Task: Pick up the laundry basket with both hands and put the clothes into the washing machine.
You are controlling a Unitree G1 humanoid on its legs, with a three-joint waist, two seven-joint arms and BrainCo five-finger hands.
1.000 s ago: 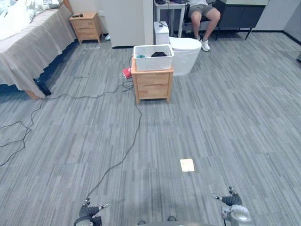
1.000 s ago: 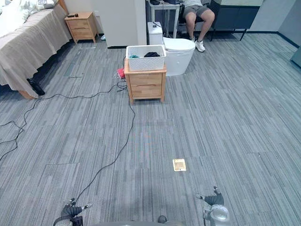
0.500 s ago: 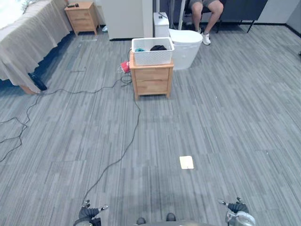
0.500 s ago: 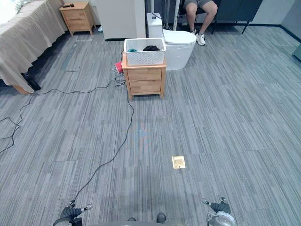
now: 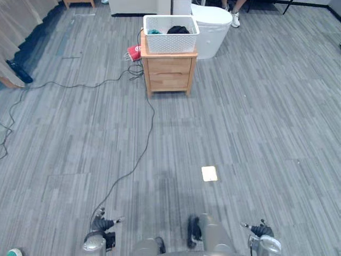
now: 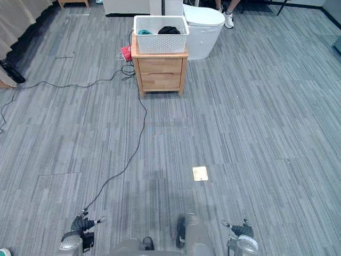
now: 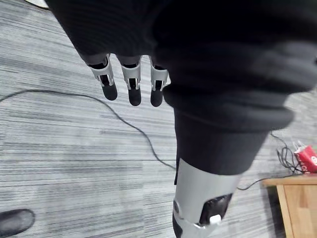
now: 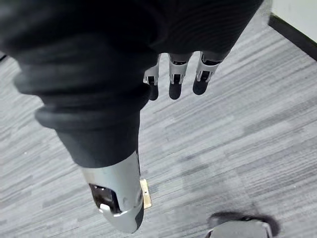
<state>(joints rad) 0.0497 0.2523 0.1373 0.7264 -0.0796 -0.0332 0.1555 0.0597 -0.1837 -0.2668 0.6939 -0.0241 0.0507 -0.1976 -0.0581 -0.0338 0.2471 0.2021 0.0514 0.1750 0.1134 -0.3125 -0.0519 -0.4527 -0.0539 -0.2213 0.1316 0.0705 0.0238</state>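
Well ahead, the laundry basket [image 5: 170, 33] sits on a wooden cabinet [image 5: 169, 74], filling most of its top, with dark clothes [image 5: 177, 30] inside; a white rounded fixture [image 5: 213, 26] stands just beside it on the right, a red pack [image 5: 134, 52] on the floor [image 5: 240, 122] at its left; I have wide bare floor before the cabinet, broken by one pale floor plate [image 5: 209, 173]; my left robot hand [image 5: 102, 225] and right robot hand [image 5: 260, 230] hang low, well apart from the basket; each wrist view shows its fingers straight, loosely spread, empty; the left wrist view catches the cabinet's corner, the right the floor plate
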